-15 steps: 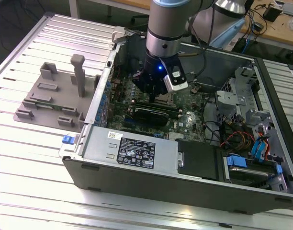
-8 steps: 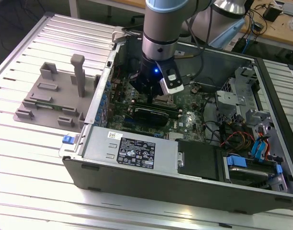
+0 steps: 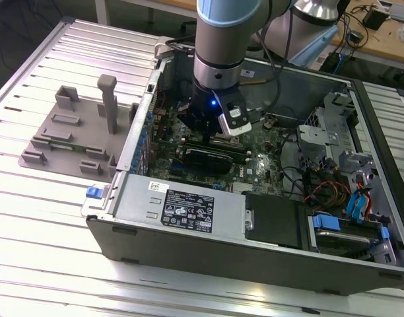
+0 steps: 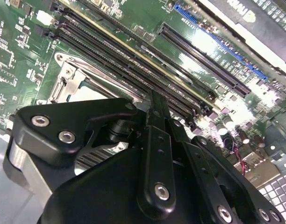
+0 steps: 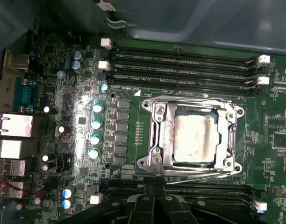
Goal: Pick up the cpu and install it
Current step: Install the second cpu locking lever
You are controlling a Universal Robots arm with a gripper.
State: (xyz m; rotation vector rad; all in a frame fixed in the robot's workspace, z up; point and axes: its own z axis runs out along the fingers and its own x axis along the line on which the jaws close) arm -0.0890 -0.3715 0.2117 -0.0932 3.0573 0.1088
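Gripper [image 3: 212,129] low over motherboard [image 5: 54,93] | finger state: cannot tell | cpu [image 5: 194,139] seated in socket frame [image 5: 157,140] | risk: misaligned seating bending pins

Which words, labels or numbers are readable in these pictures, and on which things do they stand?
None can be read.
Black label on the grey box: white print, too small.
White sticker beside it: too small.
Motherboard markings in both wrist views: blurred.
Cpu top: no print visible.
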